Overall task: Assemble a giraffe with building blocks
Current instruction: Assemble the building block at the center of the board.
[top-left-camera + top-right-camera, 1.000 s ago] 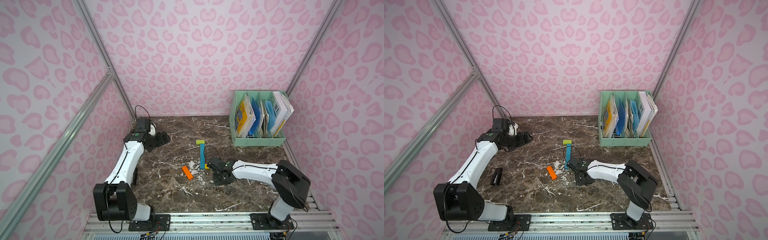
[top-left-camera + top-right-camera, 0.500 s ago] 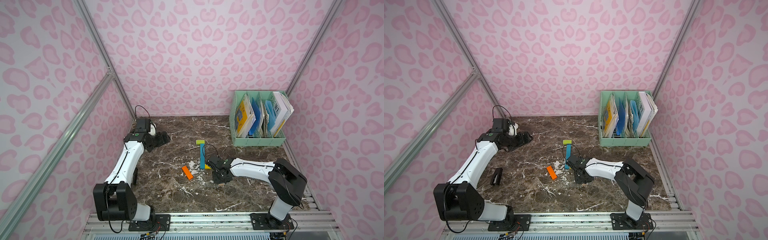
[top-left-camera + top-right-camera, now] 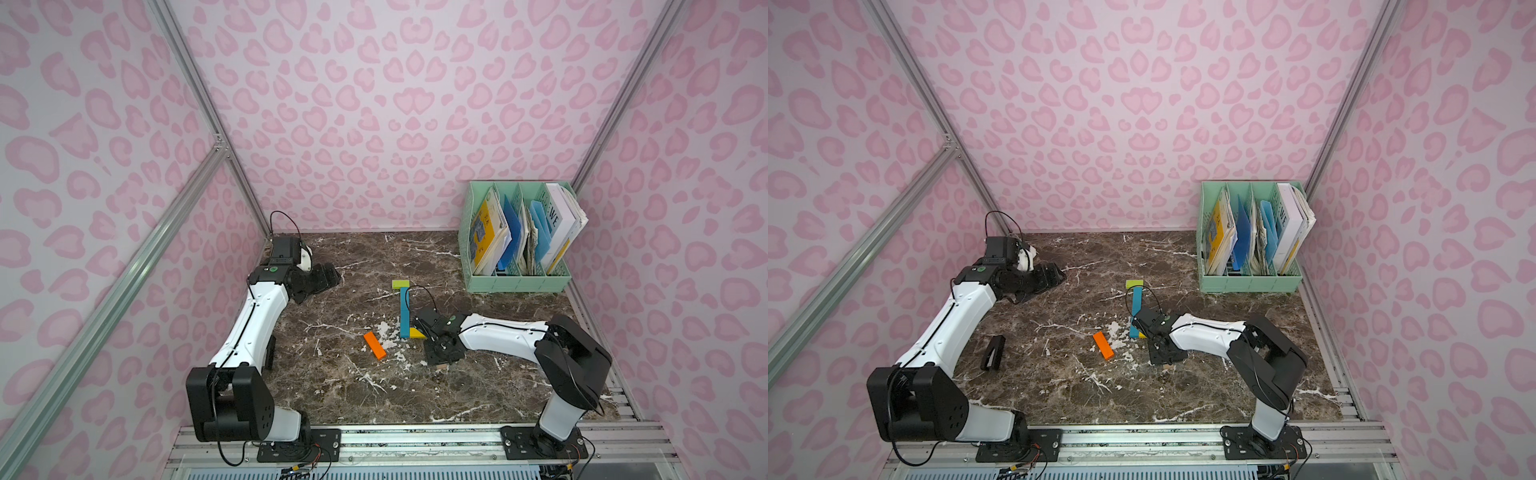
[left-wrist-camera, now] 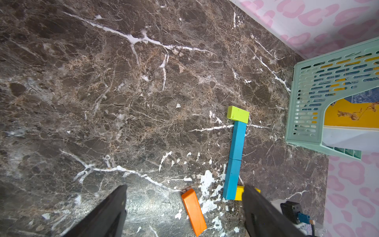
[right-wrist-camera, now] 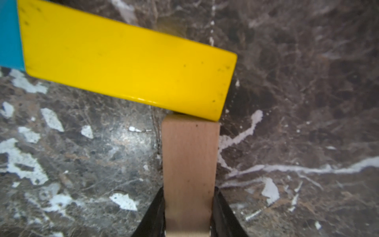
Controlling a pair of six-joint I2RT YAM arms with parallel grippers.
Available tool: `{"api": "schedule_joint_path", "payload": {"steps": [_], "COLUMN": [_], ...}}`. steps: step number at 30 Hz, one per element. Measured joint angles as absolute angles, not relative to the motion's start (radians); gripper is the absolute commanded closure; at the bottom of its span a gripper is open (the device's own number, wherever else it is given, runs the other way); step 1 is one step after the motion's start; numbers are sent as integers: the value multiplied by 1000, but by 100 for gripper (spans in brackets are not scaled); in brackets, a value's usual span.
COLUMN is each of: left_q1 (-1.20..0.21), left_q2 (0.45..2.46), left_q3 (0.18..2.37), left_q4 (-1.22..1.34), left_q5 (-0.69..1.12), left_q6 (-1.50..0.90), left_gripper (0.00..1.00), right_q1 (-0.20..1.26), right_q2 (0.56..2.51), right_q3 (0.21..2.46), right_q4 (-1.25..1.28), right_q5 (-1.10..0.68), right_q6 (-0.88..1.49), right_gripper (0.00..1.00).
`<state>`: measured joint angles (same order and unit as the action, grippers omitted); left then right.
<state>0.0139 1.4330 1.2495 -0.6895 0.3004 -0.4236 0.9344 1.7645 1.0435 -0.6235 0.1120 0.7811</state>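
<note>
The giraffe (image 3: 404,309) lies flat on the table (image 3: 374,395), near the centre in both top views. Its green head (image 3: 400,284) is uppermost, the blue neck (image 3: 404,309) runs straight down from it, and the yellow body (image 5: 127,61) branches off the neck's lower end toward the right. The right gripper (image 5: 189,189) is clenched on the tan block (image 5: 189,156), pinching it by its long sides. The block's free end touches the underside of the body right at its far corner (this looks like the rear leg going on). The left gripper (image 3: 326,277) sits at the upper left of the table with its jaws spread and nothing in them, well apart from the figure. The orange block (image 3: 374,345) lies loose and askew, just left of the neck's lower end. The main risk, as I judge it, is a push. The leg meets the body at one corner, and the body looks slightly slanted against it. Any further forward pressure could swing the yellow block round and knock the neck out of line. Letting go could also go wrong, because spreading fingers may drag the tan block sideways off its contact. Later, fetching the orange block so close to the neck invites a bump.
</note>
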Motion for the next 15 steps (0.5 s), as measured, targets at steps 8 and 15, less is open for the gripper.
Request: {"api": "schedule_joint_path", "payload": {"steps": [8, 15], "left_q1": [14, 14], "left_q2": [1433, 1433], "left_q3": [1250, 1250], "left_q4": [-690, -690], "left_q5": [300, 300], "left_q6": [-424, -424], "left_gripper": [10, 10], "right_q1": [933, 931], "right_q2": [1769, 1779], "right_q3": [1049, 1060], "right_q4": [-625, -625], "right_q5": [112, 114], "right_q6": [777, 773], "right_gripper": [64, 64]}}
